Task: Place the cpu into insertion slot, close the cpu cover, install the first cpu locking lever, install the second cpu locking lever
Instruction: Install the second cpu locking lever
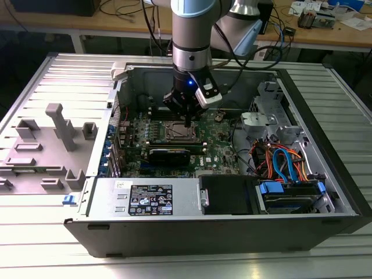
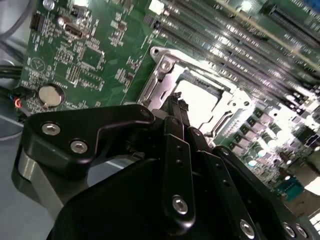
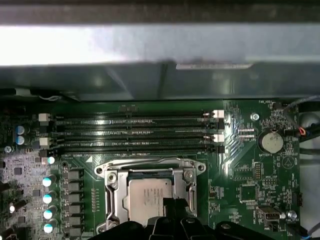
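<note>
Your tool point(image 1: 187, 118) hangs right over the insertion slot point(image 1: 180, 131) in the open computer case point(image 1: 325, 180); in both wrist views its black fingers point(image 3: 172, 204) sit together at a narrow tip with nothing between them, tip low over the edge of the socket. The cpu point(image 3: 149, 199) lies flat inside the slot, silver top up, so that step looks done. The cpu cover point(image 3: 150, 167) reads as down around the chip, metal frame bordering it, though you can't tell from these views whether it is fully seated or slightly lifted. Locking levers: too hard to pick out, so their state is unclear. Risks from here, as a judgement: if the cover isn't flat, pressing a lever would bind it or stress the chip and the pins under it. The tip is very near the chip top, so a straight push down lands on the cpu instead of a lever. A sideways slip sends the tip into the memory slots point(image 3: 135, 132) just beside the socket or the small capacitors point(image 3: 47, 197) on the motherboard point(image 3: 250, 185). Watch the case wall too.
</note>
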